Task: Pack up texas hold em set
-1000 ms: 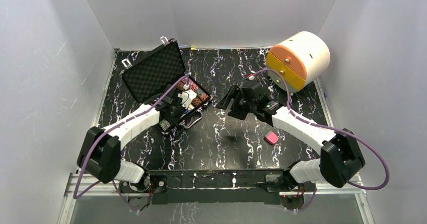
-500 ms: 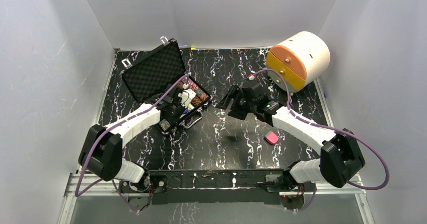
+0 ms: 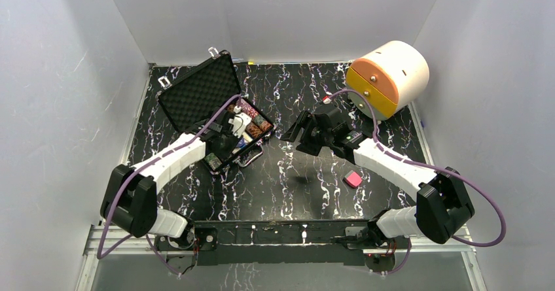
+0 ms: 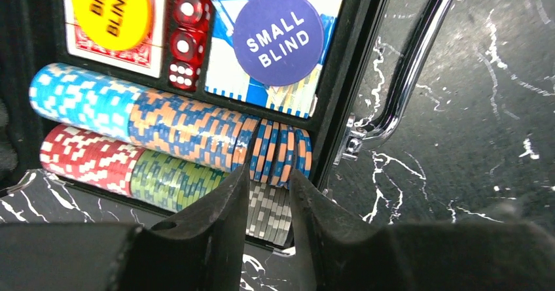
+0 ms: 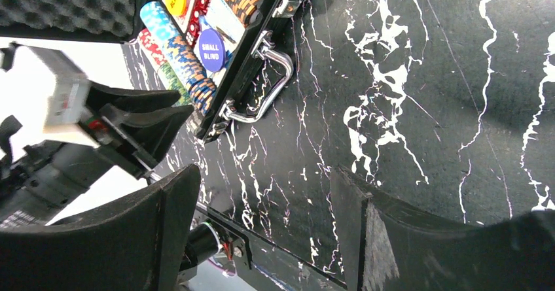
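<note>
Hovering just above ridged, striped round chips (image 4: 196, 131) in the black case (image 4: 353, 75), the left hand (image 4: 269, 168) stands narrowly parted, empty.

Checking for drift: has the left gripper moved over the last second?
Yes. In the top view the left gripper has shifted slightly toward the foam lid, away from the silver handle.

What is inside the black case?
Rows of poker chips, red dice, a Small Blind button, a Big Blind button on a red-backed deck. The left claw hides some grey chips.
</note>
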